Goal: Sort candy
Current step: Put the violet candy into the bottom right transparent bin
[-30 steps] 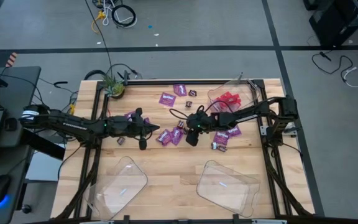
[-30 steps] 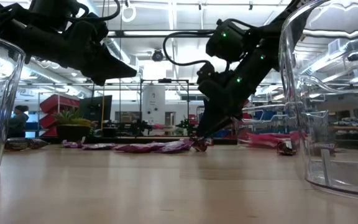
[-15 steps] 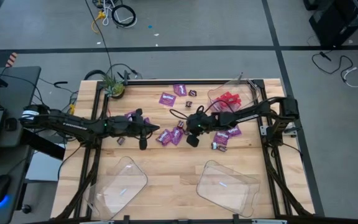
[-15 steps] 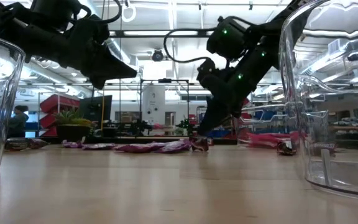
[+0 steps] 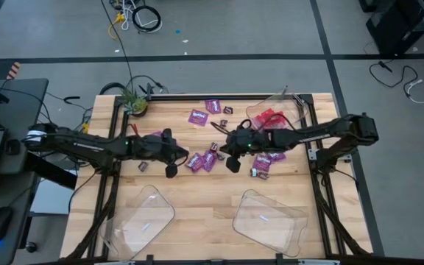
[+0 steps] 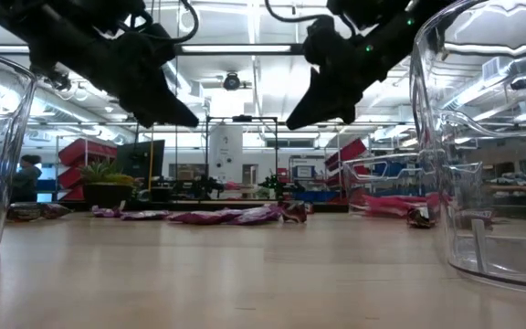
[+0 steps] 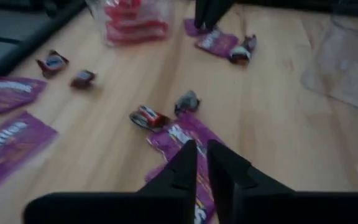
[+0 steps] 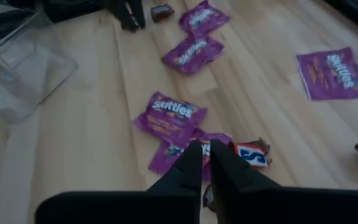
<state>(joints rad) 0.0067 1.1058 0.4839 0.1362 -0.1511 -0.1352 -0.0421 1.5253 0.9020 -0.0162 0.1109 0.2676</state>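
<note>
The right gripper has risen off the table since a second ago, when its fingertips were down at the purple packets; the right arm has also stretched out straighter from its base.

The right gripper (image 5: 234,163) now hangs above the pile of purple Skittles packets (image 5: 202,160) at the middle of the table. Its fingers (image 8: 192,163) stand almost together with only a thin slit between them, and nothing shows between them. Directly under it lie overlapping purple packets (image 8: 171,116) and a small red-and-blue wrapped piece (image 8: 252,154).

The left gripper (image 5: 172,169) hangs just on the other side of that same pile, also clear of the wood. Its fingers (image 7: 185,163) are a narrow gap apart and grip nothing; below them lies a purple packet (image 7: 188,138), with a small red wrapped piece (image 7: 146,117) and a dark wrapped piece (image 7: 187,101) just beyond it.

Outward from the pile, toward the far edge, lie two more purple packets (image 5: 198,116) and a tiny dark piece (image 5: 227,110). A clear tray holding red packets (image 5: 269,118) stands at the far corner on the right arm's side, with more purple packets (image 5: 271,156) and a small dark piece (image 5: 260,173) beside it. Two clear trays (image 5: 269,218) stand along the near edge, well apart from the pile. A potted plant (image 5: 134,104) stands at the far corner on the left arm's side.
</note>
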